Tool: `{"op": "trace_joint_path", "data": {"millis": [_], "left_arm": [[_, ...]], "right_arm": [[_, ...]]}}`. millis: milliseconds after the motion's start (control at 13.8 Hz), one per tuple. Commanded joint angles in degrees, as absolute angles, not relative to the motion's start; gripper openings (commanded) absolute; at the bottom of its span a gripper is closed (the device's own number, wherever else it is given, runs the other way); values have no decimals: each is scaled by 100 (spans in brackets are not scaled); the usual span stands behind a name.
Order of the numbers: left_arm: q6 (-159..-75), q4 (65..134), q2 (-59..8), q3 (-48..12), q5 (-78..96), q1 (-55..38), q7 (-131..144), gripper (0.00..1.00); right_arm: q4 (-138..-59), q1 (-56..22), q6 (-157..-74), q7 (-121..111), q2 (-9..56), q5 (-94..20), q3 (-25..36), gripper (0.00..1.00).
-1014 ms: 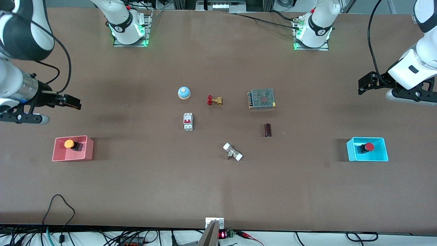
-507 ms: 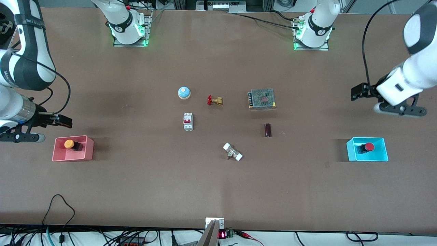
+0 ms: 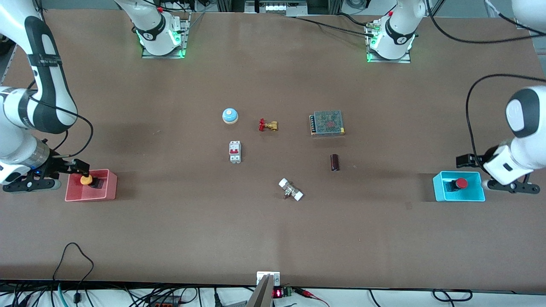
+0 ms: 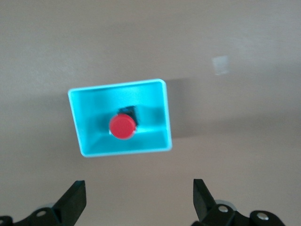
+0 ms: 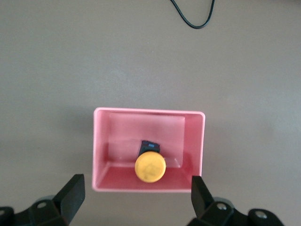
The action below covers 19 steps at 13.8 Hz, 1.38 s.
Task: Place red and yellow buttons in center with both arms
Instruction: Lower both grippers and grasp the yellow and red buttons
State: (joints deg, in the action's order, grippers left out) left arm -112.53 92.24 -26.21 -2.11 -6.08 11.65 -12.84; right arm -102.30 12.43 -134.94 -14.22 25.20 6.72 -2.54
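Observation:
The yellow button (image 3: pixel 86 179) stands in the pink bin (image 3: pixel 110 192) at the right arm's end of the table. My right gripper (image 3: pixel 32 184) hangs open and empty just outside that bin, on the table-end side. In the right wrist view the yellow button (image 5: pixel 150 166) and pink bin (image 5: pixel 101 146) lie just ahead of the open gripper (image 5: pixel 136 188). The red button (image 3: pixel 460 183) stands in the cyan bin (image 3: pixel 463 197) at the left arm's end. My left gripper (image 3: pixel 509 186) hangs open and empty beside it. The left wrist view shows the red button (image 4: pixel 122 126), the cyan bin (image 4: pixel 162 117) and the open gripper (image 4: pixel 138 193).
In the middle of the table lie a blue dome bell (image 3: pixel 230 115), a brass valve with a red handle (image 3: pixel 268 125), a metal mesh box (image 3: pixel 327 123), a white circuit breaker (image 3: pixel 235 151), a dark cylinder (image 3: pixel 335 162) and a white-ended fitting (image 3: pixel 291 189). A black cable (image 3: pixel 79 256) loops at the near edge.
Both arms have come down and moved nearer to the front camera. Each gripper now hangs well above the table near its bin, still open and empty. The buttons have not moved.

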Motion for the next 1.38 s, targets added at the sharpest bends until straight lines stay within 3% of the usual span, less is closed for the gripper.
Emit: {"op": "trace_joint_path", "data": {"millis": [0,290,1014,1087,1304], "left_arm": [[-11223,8666,-3276,-220,-642,1178,-1389,100],[-12347,8745,-3822,-229,-607,1529,-1406,100],[-12902,9096,-4184,-237,-132,1599,-1477,97],[-12911,9140,-4175,-237,-132,1608,-1477,87],[-12876,9132,-4166,-237,-141,1608,-1494,39]], "right_arm": [[-10494,1415,-14017,-1669,2557,808,-378,100],[-10538,1529,-14492,-1950,2838,870,-378,100],[-10547,1591,-14809,-2259,3260,905,-378,100],[-10556,1591,-14827,-2259,3287,905,-378,100],[-10564,1591,-14818,-2259,3305,905,-378,100]]}}
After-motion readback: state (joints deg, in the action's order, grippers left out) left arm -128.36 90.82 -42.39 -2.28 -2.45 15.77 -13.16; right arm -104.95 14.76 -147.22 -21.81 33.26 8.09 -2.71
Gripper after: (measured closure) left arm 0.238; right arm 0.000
